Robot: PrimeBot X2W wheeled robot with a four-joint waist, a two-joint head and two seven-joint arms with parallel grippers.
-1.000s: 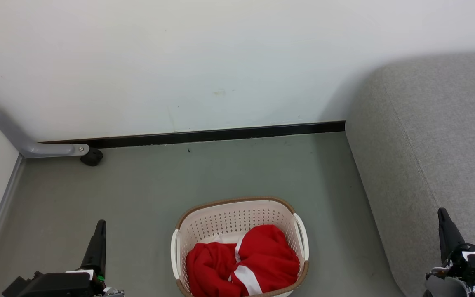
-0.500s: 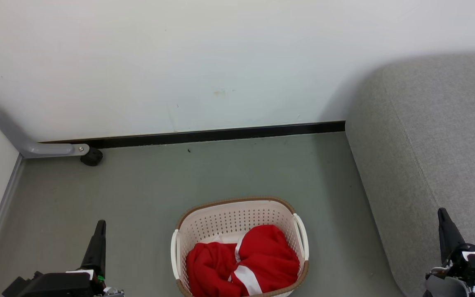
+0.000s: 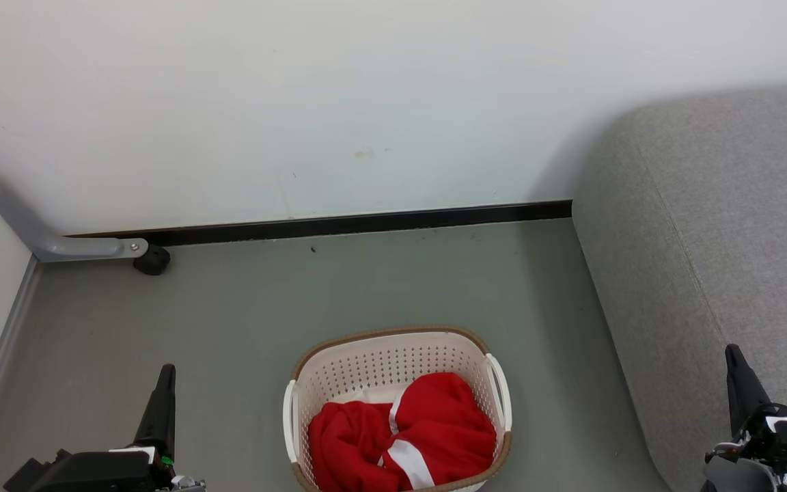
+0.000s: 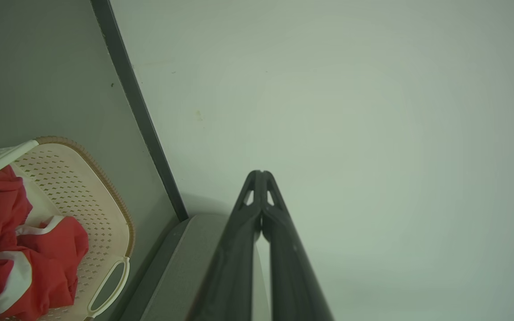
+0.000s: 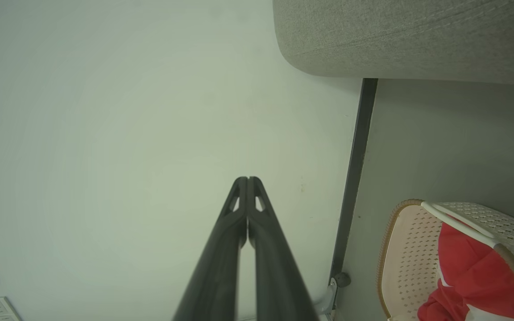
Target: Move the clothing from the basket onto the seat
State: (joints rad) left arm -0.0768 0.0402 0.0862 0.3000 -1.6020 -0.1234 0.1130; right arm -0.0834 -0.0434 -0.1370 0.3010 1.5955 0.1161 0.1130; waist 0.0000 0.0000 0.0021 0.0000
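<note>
Clothing (image 3: 400,437) heaped in basket (image 3: 393,355) on floor (image 3: 264,301), between left gripper (image 3: 166,372) and right gripper (image 3: 734,355); both pinched closed, empty, well apart.

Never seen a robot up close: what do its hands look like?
Each ends in two long black fingers tapering to a point, with a small slot near each tip. The left gripper has a black body, a white strip and a green spot; the right gripper, black with a white strip, has pale grey parts.
</note>
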